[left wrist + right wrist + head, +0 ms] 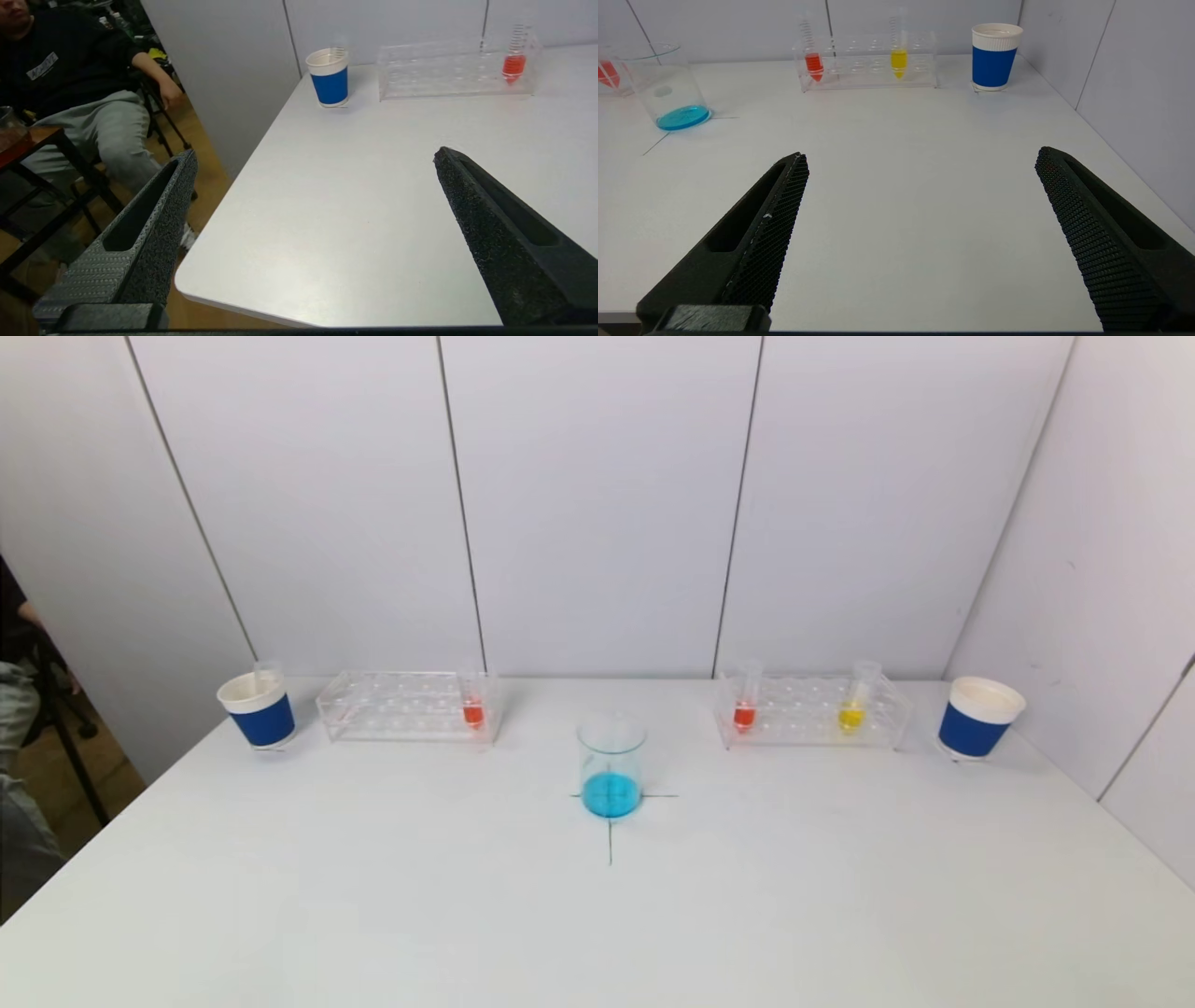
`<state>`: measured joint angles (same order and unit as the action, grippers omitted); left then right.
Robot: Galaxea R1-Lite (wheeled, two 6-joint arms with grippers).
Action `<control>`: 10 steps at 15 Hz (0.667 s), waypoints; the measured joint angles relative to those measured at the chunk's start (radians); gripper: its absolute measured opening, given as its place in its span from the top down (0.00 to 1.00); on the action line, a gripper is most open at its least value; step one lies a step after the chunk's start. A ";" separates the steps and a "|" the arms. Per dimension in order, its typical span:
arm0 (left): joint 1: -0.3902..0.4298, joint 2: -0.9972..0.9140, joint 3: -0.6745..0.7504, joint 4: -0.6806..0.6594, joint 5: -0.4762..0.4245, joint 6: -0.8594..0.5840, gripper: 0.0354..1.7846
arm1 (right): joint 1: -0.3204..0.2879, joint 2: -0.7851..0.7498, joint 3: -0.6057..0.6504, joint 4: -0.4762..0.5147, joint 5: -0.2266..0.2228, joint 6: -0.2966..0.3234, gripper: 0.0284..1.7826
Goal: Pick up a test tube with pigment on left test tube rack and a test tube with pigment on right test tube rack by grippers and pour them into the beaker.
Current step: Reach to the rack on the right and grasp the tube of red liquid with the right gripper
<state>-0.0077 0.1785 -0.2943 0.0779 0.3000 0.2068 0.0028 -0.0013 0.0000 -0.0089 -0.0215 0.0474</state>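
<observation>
A clear beaker [611, 764] [668, 88] with blue liquid at its bottom stands mid-table on a drawn cross. The left test tube rack [409, 707] [455, 70] holds one tube of red pigment [473, 708] [514, 60] at its inner end. The right test tube rack [810, 711] [868, 60] holds a red tube [745, 709] [813, 63] and a yellow tube [852, 709] [899, 60]. Neither arm shows in the head view. My left gripper [313, 158] hangs open over the table's near left corner, nothing between its fingers. My right gripper [922, 158] is open over the near right part, also empty.
A blue-and-white paper cup [259, 709] [330, 77] with an empty tube in it stands left of the left rack. Another paper cup [977, 717] [994, 56] stands right of the right rack. A seated person [70, 84] is beyond the table's left edge. Wall panels close the back and right.
</observation>
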 joint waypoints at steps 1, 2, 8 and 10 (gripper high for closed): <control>0.000 -0.051 0.024 0.022 -0.035 0.000 0.01 | 0.000 0.000 0.000 0.000 0.000 0.000 0.01; 0.001 -0.093 0.046 0.057 -0.080 -0.002 0.01 | 0.000 0.000 0.000 0.000 0.000 0.000 0.01; 0.002 -0.178 0.174 0.080 -0.181 -0.055 0.01 | 0.000 0.000 0.000 0.000 0.000 0.000 0.01; 0.001 -0.180 0.200 0.055 -0.229 -0.088 0.01 | 0.000 0.000 0.000 0.000 0.000 0.000 0.01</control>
<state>-0.0062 -0.0019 -0.0947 0.1328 0.0715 0.1191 0.0028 -0.0013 0.0000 -0.0085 -0.0211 0.0474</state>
